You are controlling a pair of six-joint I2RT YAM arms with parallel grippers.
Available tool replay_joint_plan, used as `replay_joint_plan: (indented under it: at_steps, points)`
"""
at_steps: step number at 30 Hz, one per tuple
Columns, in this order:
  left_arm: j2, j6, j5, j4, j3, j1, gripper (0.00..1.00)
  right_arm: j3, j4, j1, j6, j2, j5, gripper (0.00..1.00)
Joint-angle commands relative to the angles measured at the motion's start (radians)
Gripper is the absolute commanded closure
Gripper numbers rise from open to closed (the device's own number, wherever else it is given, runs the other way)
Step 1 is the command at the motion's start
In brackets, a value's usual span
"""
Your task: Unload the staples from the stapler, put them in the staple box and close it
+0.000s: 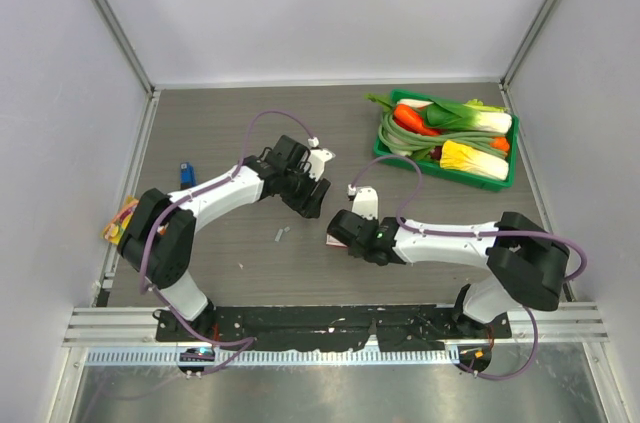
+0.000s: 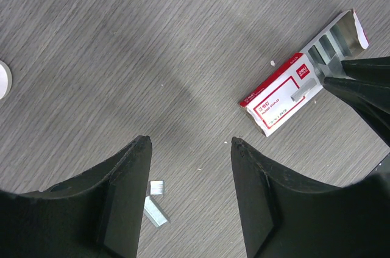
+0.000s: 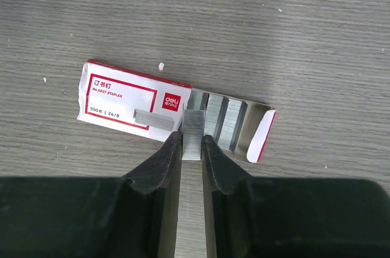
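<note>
The blue stapler lies at the far left of the table, away from both grippers. Two loose staple strips lie on the table by my left gripper's left finger; they also show in the top view. My left gripper is open and empty above the table. My right gripper is shut on a strip of staples at the open end of the white-and-red staple box, which holds further silver rows.
A green tray of vegetables stands at the back right. An orange snack packet lies at the left edge. The staple box and my right gripper's fingers show at the right of the left wrist view.
</note>
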Motion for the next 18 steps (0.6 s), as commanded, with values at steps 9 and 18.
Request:
replay_joint_plan:
  at_steps: [9,18]
  points:
    - [-0.049,0.009,0.019,0.023,-0.01,0.003,0.42,0.037,-0.008,-0.01,0.003,0.004,0.035,0.71]
    - [-0.057,0.009,0.022,0.023,-0.011,0.003,0.42,0.032,-0.009,-0.013,0.006,-0.005,0.033,0.68]
